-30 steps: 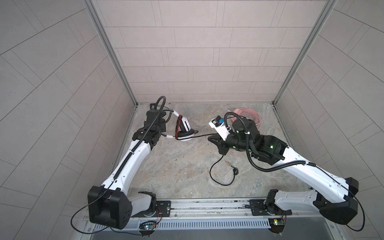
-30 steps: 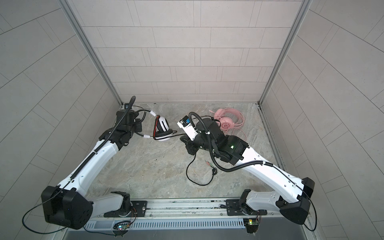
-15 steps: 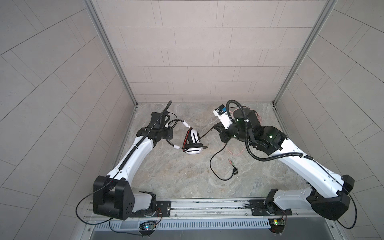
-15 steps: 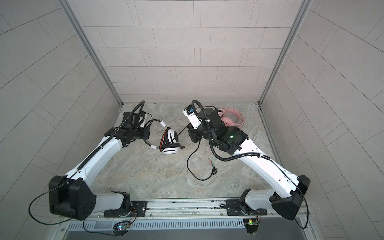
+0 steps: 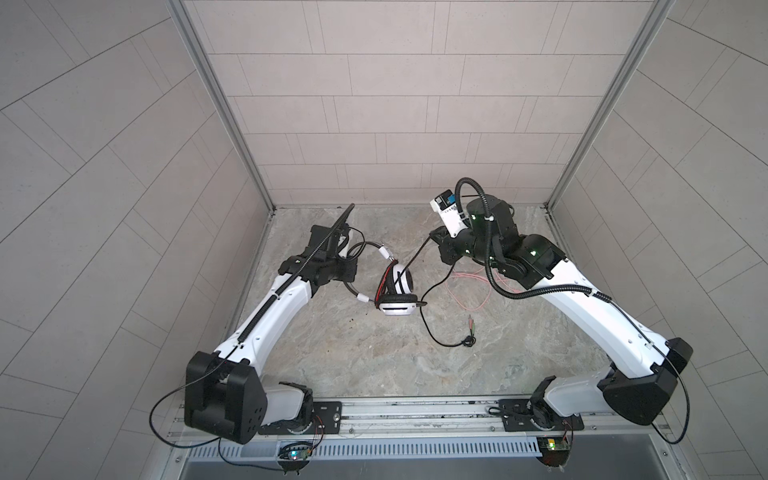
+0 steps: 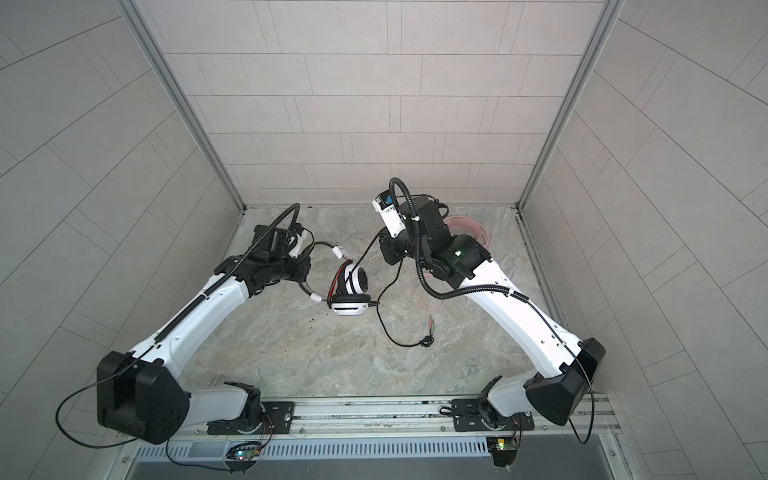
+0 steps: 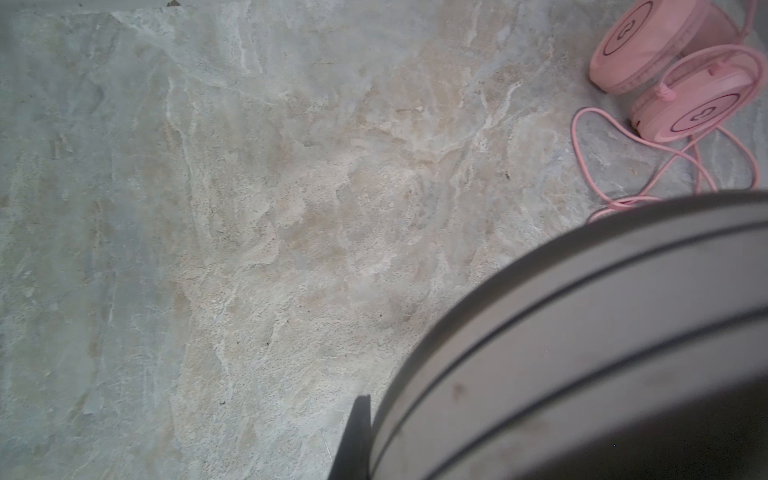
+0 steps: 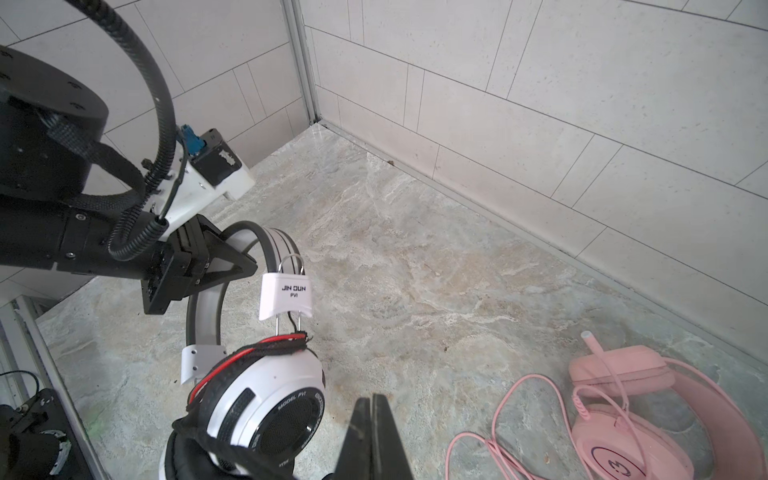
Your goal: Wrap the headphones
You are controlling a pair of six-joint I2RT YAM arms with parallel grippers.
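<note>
Reading "JIN DUN PVI", the white headset (image 8: 266, 395) is clamped by left pincer (image 8: 227, 266).

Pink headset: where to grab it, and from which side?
I'd take the headband from above, jaws across its width. It is a thin strip with its outer edge free. The cups look too wide, and the pink cable loops over them.

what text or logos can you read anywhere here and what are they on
"JIN DUN" above "PVI": white slider block on the white-and-black headset.
"MODEL PVI": white ear-cup ring of the same headset; the ring's other lettering is too blurred to read.
Pink headset: only a curly logo, no words.
</note>
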